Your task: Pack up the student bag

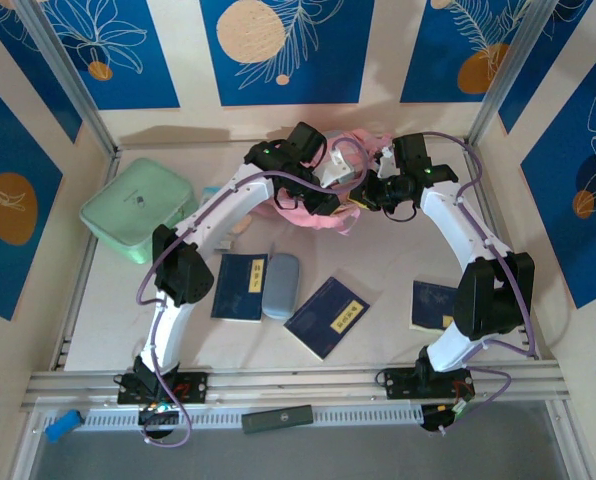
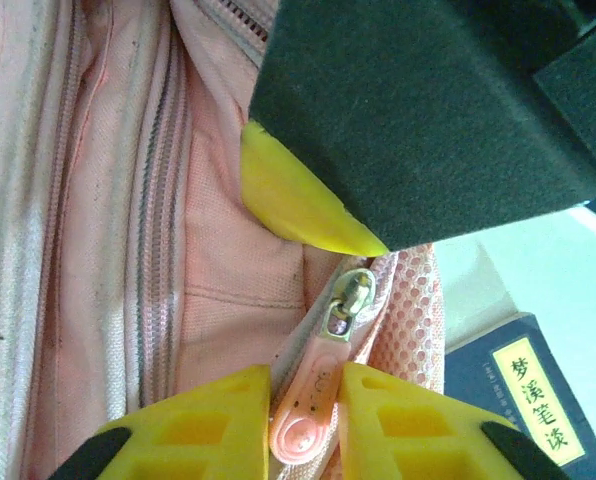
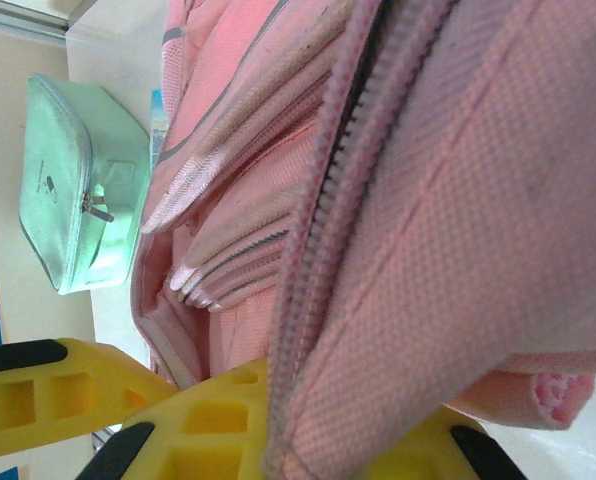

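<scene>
The student bag [image 1: 313, 212], a soft pink backpack, lies crumpled at the back centre of the table with both grippers on it. My left gripper [image 2: 306, 420] is shut on the pink rubber zip pull [image 2: 313, 395], which hangs from a metal slider [image 2: 349, 298] beside mesh fabric. From the top view the left gripper [image 1: 330, 195] sits on the bag's middle. My right gripper [image 3: 318, 425] is shut on a fabric edge of the bag [image 3: 458, 200] next to a zip line, and shows as [image 1: 370, 197] at the bag's right side. Its black body [image 2: 428, 110] hangs just above the slider.
A mint green case [image 1: 138, 212] rests at the back left. Three blue books [image 1: 240, 286], [image 1: 327, 316], [image 1: 433, 305] and a grey-blue pouch [image 1: 281, 285] lie on the table in front of the bag. Aluminium posts and patterned walls close in the sides.
</scene>
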{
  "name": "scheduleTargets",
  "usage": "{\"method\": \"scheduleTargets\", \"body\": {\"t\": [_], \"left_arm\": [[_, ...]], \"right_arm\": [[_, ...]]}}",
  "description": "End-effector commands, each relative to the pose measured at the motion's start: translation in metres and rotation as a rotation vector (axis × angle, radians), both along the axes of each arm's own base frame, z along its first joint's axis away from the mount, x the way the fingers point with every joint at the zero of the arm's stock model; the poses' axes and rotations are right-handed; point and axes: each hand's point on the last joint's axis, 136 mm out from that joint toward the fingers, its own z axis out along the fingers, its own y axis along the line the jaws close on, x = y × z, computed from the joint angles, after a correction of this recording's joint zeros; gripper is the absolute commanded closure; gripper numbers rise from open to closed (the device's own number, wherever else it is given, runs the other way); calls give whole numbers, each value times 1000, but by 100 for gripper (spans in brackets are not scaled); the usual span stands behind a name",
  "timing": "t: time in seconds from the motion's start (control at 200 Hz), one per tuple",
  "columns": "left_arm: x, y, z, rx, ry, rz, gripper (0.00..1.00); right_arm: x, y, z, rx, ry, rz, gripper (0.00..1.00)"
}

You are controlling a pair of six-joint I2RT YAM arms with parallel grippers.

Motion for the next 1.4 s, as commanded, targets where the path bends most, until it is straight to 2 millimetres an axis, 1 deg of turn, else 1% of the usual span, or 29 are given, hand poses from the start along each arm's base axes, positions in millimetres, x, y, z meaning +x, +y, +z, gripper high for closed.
{"method": "scheduleTargets", "body": {"t": [0.0, 0.09, 0.145, 0.345, 0.44, 0.53, 0.58, 0.655, 0.745, 0.865, 0.985, 1.03, 1.08, 1.125, 1.175, 1.23, 1.265, 1.341, 1.396], "left_arm": [[-3, 5, 3, 7, 7, -10, 80], [-4, 11, 5, 19, 7, 1, 94], [-5, 15, 5, 24, 16, 14, 99], [-15, 26, 3, 28, 38, 36, 100], [-16, 28, 2, 13, 57, 60, 100], [-22, 29, 9, -12, 94, 79, 100], [-25, 33, 2, 3, 104, 90, 100], [-21, 50, -10, 58, 94, 146, 100], [-22, 71, -22, 99, 139, 201, 100], [-18, 104, -39, 156, 163, 311, 100], [-21, 129, -54, 196, 183, 381, 100], [-24, 133, -55, 191, 196, 397, 100], [-28, 130, -54, 153, 211, 394, 100], [-29, 124, -53, 114, 219, 381, 100], [-24, 125, -57, 116, 205, 401, 100], [-10, 137, -65, 162, 189, 467, 100], [-5, 144, -71, 182, 206, 501, 100], [7, 164, -84, 227, 205, 587, 100], [15, 179, -91, 225, 212, 655, 100]], "right_arm": [[5, 13, 41, 66, -140, 73, 97], [5, 8, 43, 65, -139, 62, 98], [6, 5, 44, 68, -137, 54, 97], [6, -4, 51, 71, -150, 33, 97], [6, -3, 53, 53, -155, 42, 97], [5, -1, 53, 36, -161, 50, 97], [5, -2, 54, 34, -160, 46, 97], [5, -4, 52, 20, -158, 39, 97], [6, -7, 53, 18, -153, 31, 97], [6, -10, 56, 11, -160, 16, 97], [7, -20, 48, -50, -142, -18, 98], [7, -23, 46, -71, -136, -31, 98], [6, -17, 47, -71, -147, -12, 98], [3, -8, 48, -74, -156, 17, 98], [0, 1, 50, -76, -163, 49, 98], [-4, 7, 53, -74, -168, 79, 98], [-4, 5, 52, -86, -164, 73, 99], [-3, -10, 50, -122, -147, 21, 99], [-4, -17, 51, -116, -145, 0, 99]]}}
